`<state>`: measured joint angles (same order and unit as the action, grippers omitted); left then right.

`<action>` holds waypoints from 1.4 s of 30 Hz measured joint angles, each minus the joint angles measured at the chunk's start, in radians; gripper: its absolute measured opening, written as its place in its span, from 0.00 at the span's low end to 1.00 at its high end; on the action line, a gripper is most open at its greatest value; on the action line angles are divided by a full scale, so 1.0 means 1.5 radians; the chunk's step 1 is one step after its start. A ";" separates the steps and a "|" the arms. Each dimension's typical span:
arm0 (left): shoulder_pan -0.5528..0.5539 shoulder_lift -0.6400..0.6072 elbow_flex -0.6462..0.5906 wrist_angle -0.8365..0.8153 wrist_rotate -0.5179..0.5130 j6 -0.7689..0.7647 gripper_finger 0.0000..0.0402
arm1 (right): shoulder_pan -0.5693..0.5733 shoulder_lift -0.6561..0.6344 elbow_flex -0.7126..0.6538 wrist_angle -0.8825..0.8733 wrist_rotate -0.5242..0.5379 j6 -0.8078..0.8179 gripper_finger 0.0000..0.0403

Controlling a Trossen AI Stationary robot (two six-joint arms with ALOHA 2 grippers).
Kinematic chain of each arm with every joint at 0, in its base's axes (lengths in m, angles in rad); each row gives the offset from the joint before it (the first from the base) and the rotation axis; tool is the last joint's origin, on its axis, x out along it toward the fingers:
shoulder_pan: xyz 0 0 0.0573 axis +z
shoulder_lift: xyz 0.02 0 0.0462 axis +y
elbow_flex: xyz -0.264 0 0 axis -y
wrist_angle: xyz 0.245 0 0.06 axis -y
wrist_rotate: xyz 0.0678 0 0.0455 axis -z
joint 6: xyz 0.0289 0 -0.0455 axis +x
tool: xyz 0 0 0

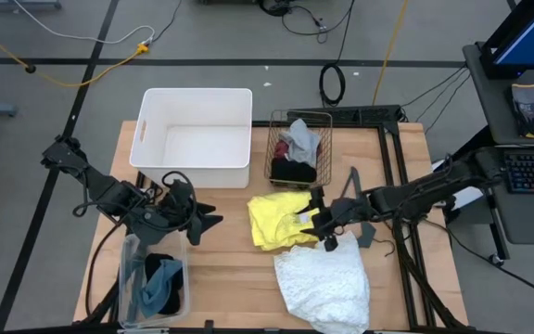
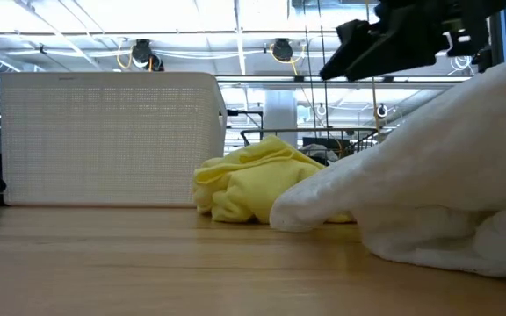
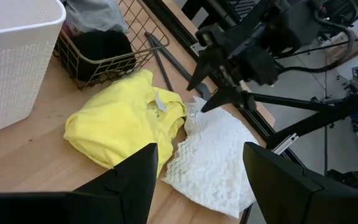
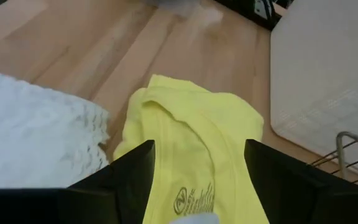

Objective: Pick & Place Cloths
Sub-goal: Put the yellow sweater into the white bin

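High view: right claw [image 1: 321, 223] spread wide, poised over yellow cloth [image 1: 276, 221] mid-bench [image 1: 239, 278], white lacy cloth [image 1: 323, 283] touching at its 5 o'clock; left claw [image 1: 207, 221] open too, idling at yellow cloth's 9 o'clock

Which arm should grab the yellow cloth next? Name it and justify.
Right. The right gripper hangs open directly over the yellow cloth, beside the white lacy cloth. The left gripper is open too, but off to the side.
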<state>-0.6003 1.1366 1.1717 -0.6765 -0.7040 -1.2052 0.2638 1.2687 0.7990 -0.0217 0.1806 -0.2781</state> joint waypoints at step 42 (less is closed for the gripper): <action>0.000 0.000 0.000 0.000 0.022 0.017 0.60 | -0.065 0.327 0.002 0.011 0.054 0.183 0.42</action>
<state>-0.6006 1.1366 1.1717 -0.6769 -0.6712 -1.1791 0.1658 1.7590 0.8022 -0.0052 0.2619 -0.0040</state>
